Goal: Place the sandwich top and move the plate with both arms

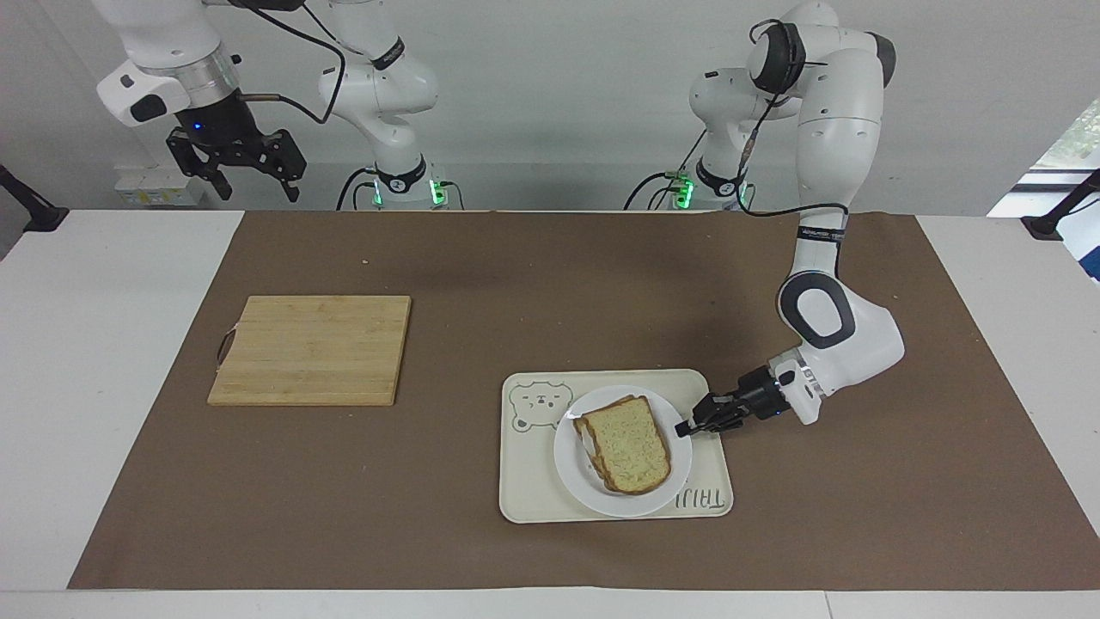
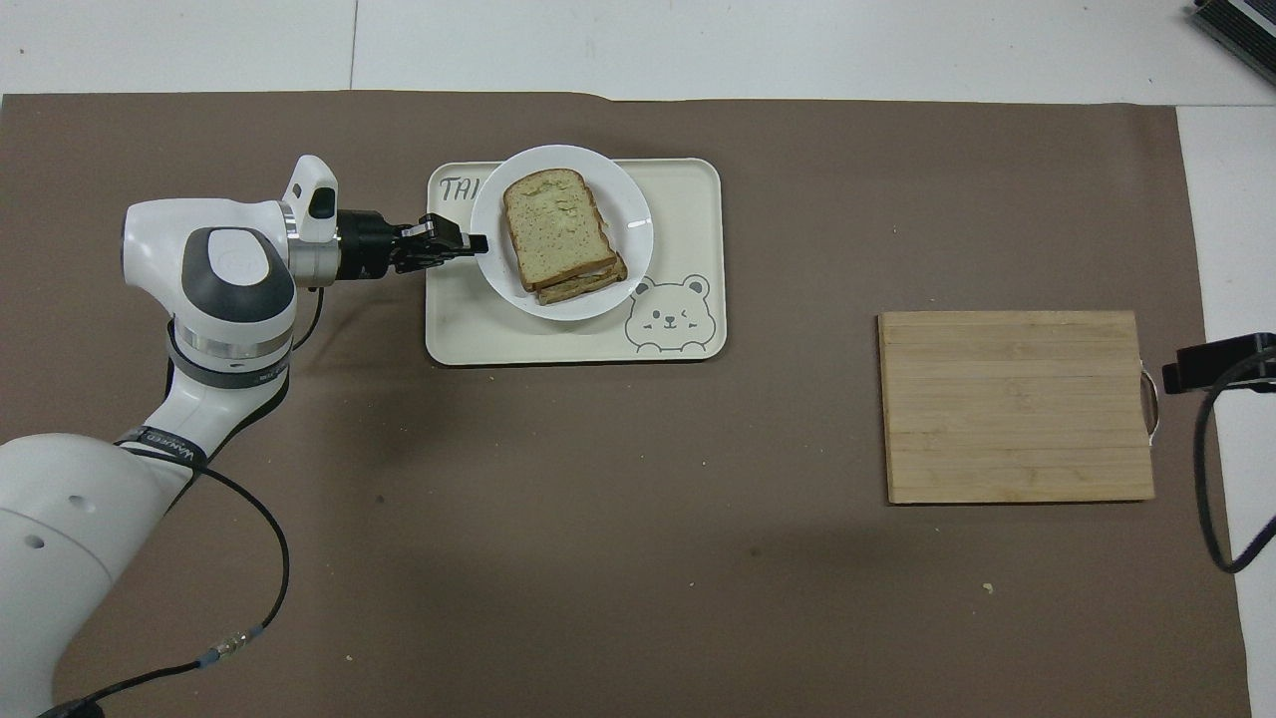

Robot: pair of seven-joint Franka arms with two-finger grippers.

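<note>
noted plate point(image 1: 622, 486) resting on cream bear tray point(image 1: 550, 503), toward the left arm's end of the bench point(image 1: 112, 370), well apart from wooden cutting board point(image 1: 311, 348). sandwich top point(image 1: 629, 443) lay on the plate, stacked a little askew over a lower slice whose crust peeked out along one side. left end effector point(image 1: 687, 426) sat low at the plate's rim, fingers pinched narrow on that rim or right against it; could not tell for certain whether the rim was actually clamped. right end effector point(image 1: 249, 172) hung high over the right arm's end of the bench, fingers spread wide, holding nothing, waiting. judged plate stiff, smooth, likely slippery and breakable; best taken at the thin rim, one side per arm, kept level. judged bread light, soft, easily crushed, loose on the stack and prone to sliding if tilted. filling between slices hidden. tray lettering partly covered by the plate. overhead view showed only a sliver of the right arm at the edge. contact under the plate's rim too small to read.
</note>
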